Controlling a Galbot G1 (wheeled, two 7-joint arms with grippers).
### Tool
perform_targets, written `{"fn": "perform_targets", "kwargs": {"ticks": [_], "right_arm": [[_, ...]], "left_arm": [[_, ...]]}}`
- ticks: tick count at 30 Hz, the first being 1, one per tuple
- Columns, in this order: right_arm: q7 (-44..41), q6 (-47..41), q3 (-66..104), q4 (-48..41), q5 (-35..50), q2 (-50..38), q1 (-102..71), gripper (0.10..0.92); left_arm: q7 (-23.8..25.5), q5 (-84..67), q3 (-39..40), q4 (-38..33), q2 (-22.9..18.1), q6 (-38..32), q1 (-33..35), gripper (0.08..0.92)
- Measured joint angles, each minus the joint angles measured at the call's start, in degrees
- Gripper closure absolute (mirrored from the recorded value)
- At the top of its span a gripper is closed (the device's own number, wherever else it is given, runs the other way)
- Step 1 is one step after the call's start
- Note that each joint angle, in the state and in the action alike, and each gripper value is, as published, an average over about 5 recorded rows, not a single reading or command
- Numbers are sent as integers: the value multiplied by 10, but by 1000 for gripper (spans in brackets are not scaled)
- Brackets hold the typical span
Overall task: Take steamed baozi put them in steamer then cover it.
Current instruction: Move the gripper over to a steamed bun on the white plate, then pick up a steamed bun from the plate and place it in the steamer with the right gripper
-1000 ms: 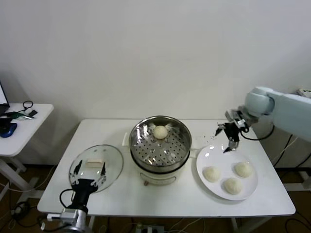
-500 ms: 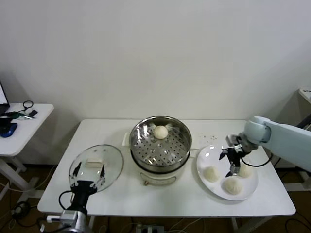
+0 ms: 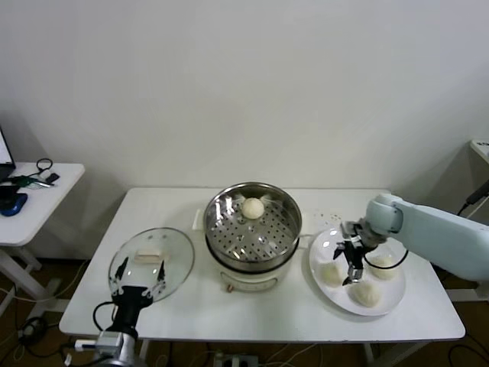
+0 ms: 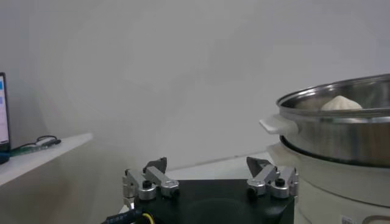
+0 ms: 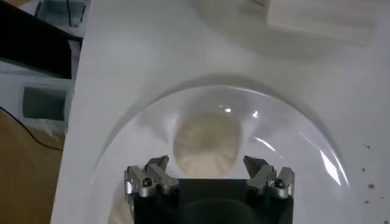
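My right fingers (image 3: 352, 264) gape wide and empty above a smooth, domed cream baozi (image 5: 205, 144) on the glossy white round plate (image 3: 393, 300).

The right gripper (image 3: 353, 264) partly covers the baozi (image 3: 331, 274) on the plate (image 3: 321, 246). The side table (image 3: 30, 206) runs off the left edge, its clutter unreadable.
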Motion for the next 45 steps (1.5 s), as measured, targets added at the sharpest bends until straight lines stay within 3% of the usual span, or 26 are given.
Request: {"fn": "perform_targets", "kwargs": {"ticks": [5,13,24,35,45], "right_arm": [[0,2,5,-10,-5,9,-8,208],[0,6,12,-18,-6,13,-13,316],[-2,8,-3,-7,16,-3,15,330],[-12,17,-99,12,101,-21,176,330],[-11,16,-207,23,215,28,345,330]], "left_arm": [[0,0,1,1,0,1,-2,177],[0,0,1,1,1,1,-4,177],[0,1,3,-1,1,2,-2,177],[0,1,8,-8,3,1,2,177],[0,1,15,-14,5,0,4,177]]}}
